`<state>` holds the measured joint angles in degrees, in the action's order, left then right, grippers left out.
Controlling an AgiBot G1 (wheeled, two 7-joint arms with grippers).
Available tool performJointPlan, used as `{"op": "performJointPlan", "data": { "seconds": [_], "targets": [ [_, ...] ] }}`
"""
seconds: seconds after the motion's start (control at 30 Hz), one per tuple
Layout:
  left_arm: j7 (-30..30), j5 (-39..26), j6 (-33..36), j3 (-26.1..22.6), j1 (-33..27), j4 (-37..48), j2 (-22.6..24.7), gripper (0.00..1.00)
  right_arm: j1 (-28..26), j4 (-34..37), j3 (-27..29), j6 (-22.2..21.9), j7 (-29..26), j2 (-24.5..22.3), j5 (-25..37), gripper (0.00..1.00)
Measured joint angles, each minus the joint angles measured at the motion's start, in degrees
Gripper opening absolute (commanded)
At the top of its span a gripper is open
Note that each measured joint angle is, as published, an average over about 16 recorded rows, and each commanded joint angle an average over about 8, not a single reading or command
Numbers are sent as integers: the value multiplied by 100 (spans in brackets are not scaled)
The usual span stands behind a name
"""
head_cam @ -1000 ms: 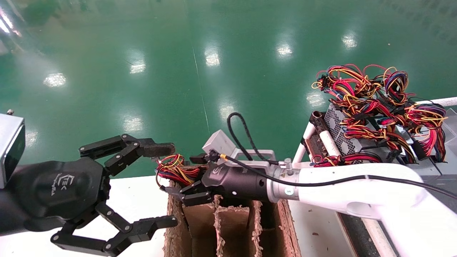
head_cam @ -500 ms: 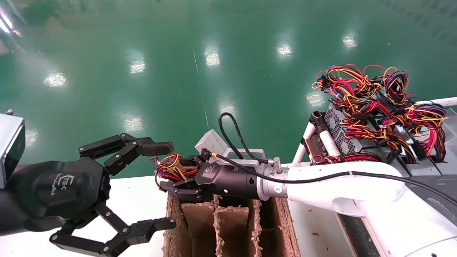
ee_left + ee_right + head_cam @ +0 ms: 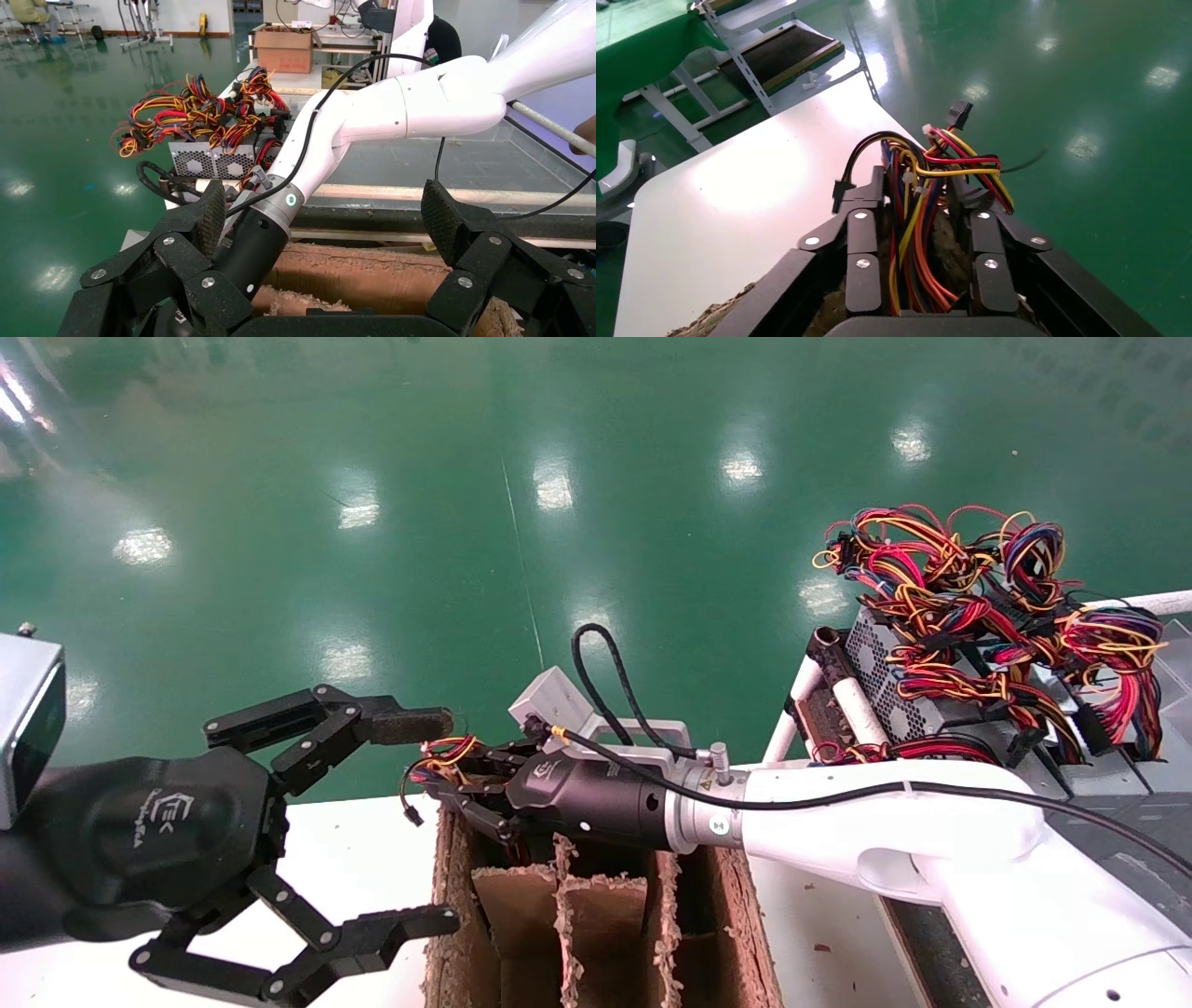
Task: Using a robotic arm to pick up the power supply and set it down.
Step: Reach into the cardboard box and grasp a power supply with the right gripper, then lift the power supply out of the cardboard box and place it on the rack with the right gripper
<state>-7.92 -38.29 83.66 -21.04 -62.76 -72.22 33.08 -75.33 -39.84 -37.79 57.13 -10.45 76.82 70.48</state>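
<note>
The robotic arm on my right (image 3: 875, 822) reaches left over the far end of a brown cardboard box (image 3: 596, 915). Its gripper (image 3: 449, 784) is closing on a bundle of red, yellow, orange and black wires (image 3: 445, 751) at the box's far left corner. In the right wrist view those wires (image 3: 961, 158) run straight between the still partly open fingers (image 3: 862, 239) of that gripper (image 3: 916, 186). The power supply's grey body is hidden behind the hand. My left gripper (image 3: 419, 823) hangs wide open left of the box, holding nothing; the left wrist view shows it (image 3: 325, 214) facing the right arm.
Other grey power supplies (image 3: 885, 672) with tangled wires (image 3: 987, 579) sit on a rack at the right, also visible as grey power supplies (image 3: 211, 160) in the left wrist view. The divided box stands on a white table (image 3: 354, 859). Green floor lies beyond the table edge.
My right gripper has slid left along the box's far end, and the wire bundle has stayed in about the same place. The left gripper has stayed in place, open.
</note>
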Motion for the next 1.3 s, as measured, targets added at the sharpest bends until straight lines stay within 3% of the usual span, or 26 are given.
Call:
{"op": "performJointPlan", "data": {
  "seconds": [0.6,0.93,1.3],
  "targets": [
    [0,1,0,-1,0,0,0,100,-1,-107,284,379,287,-413,-769,0],
    [1,1,0,-1,0,0,0,100,89,-691,651,744,16,-1092,-1303,0],
    [1,1,-1,-2,0,0,-1,100,-5,-1506,1046,870,-647,-2034,-1742,0]
  ]
}}
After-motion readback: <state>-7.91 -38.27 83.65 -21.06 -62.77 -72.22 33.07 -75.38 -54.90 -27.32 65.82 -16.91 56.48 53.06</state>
